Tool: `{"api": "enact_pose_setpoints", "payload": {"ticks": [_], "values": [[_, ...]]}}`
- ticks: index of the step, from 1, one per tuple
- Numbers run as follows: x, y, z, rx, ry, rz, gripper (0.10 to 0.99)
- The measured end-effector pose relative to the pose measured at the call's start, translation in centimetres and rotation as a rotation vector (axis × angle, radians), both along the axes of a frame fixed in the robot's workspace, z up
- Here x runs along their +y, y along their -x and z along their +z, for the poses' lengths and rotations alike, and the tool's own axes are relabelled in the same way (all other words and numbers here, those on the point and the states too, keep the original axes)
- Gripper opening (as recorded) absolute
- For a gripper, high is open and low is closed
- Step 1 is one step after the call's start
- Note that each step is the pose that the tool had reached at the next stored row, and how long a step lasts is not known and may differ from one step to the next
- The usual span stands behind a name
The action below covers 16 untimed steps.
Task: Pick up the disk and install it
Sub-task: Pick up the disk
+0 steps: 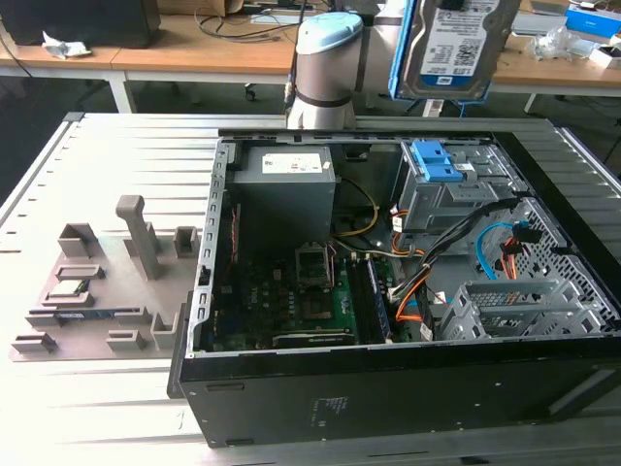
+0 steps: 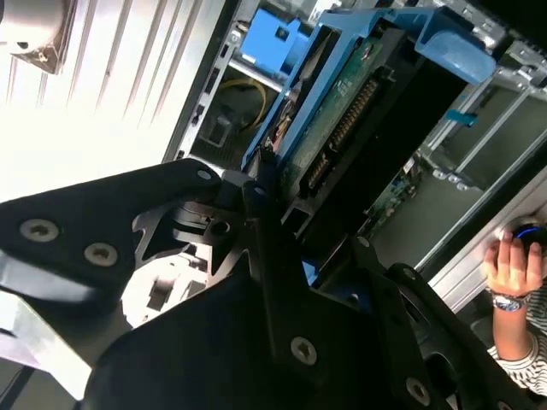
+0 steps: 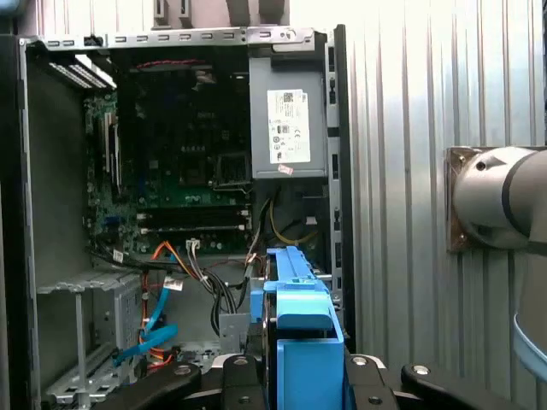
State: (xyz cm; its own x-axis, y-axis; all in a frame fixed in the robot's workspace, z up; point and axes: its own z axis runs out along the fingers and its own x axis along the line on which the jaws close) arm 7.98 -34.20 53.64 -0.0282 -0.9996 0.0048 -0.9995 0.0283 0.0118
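The disk (image 1: pixel 451 49) hangs upright high above the back right of the open computer case (image 1: pixel 388 388) in the exterior view. It is a silver drive with a white-and-blue label in a blue carrier frame. In the second wrist view my gripper (image 2: pixel 299 218) is shut on the disk (image 2: pixel 342 111), whose green circuit board and connector row face the camera. In the first wrist view the disk's blue frame edge (image 3: pixel 299 333) stands between the black fingers (image 3: pixel 235 367), above the case interior.
Inside the case are a blue bracket on a grey cage (image 1: pixel 441 165), a power supply (image 1: pixel 286 175), the motherboard (image 1: pixel 291 301) and loose cables (image 1: pixel 466 243). A grey fixture plate (image 1: pixel 97 291) lies at the exterior view's left. A person's hand (image 2: pixel 513 265) rests beside the case.
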Motion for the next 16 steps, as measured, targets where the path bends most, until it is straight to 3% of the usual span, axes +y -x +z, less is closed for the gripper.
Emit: {"api": "enact_pose_setpoints", "payload": {"ticks": [1, 5, 13, 16], "values": [[0.01, -0.79, 0.00, 0.0000, 0.000, 0.000, 0.365], [0.02, -1.45, 0.00, 0.0000, 0.000, 0.000, 0.365], [-0.05, -1.58, 0.00, 0.0000, 0.000, 0.000, 0.365], [-0.50, -1.58, 0.00, 0.0001, 0.000, 0.000, 0.365]]}}
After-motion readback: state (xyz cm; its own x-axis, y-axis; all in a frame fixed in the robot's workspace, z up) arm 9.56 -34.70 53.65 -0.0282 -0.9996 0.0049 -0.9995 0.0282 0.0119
